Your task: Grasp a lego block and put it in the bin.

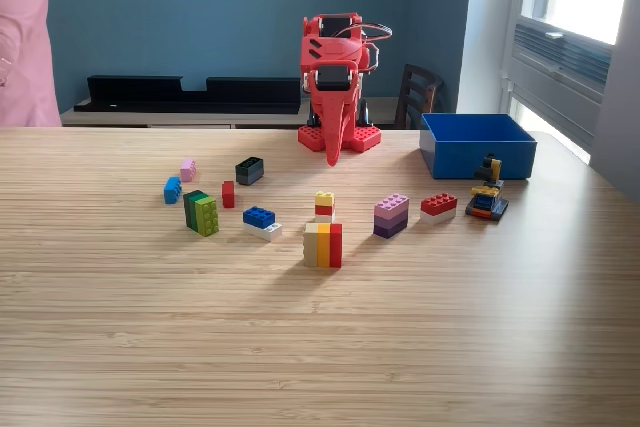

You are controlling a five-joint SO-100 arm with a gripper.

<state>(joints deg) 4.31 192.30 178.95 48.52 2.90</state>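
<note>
Pincer [333, 159] points down behind scattered blocks [323, 244], beside bin [477, 158].

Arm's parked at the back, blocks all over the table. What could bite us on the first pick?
1. The green stack and blue block sit near neighbours; the end effector may nudge those.
2. The small built model stands right before the bin; a low carry could knock it.
</note>
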